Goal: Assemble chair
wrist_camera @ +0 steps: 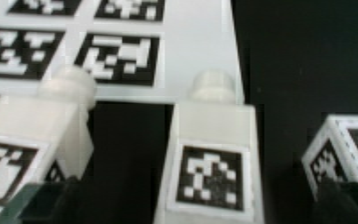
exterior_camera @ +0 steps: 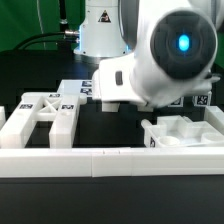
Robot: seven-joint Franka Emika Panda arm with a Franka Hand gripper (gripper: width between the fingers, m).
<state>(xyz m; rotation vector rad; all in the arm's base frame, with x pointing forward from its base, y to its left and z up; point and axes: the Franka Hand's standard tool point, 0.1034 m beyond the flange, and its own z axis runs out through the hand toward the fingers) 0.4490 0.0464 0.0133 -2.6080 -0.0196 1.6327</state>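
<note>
Centrally in the wrist view you see a chair leg (wrist_camera: 211,140), a white square post with a black-and-white tag on its upper face, lying on the dark table (wrist_camera: 274,50). A second leg (wrist_camera: 43,125) lies beside it, roughly parallel and apart from it. A tagged chair block (wrist_camera: 348,150) shows on the other side, cut off by the picture's edge. Both legs end just beside the marker board (wrist_camera: 167,45), whose printed tags fill the far part of the view.

The fingers stand spread wide and grasp nothing. Their tips do not show clearly in either view, so you cannot tell exactly how the middle leg lies between them.

In the exterior view the gripper (exterior_camera: 108,102) hangs low over the table. It sits between a chair frame piece (exterior_camera: 40,115) on the exterior view's left and a chair panel piece (exterior_camera: 185,130) on the exterior view's right. A long low rail (exterior_camera: 110,160) runs across in front of both.
</note>
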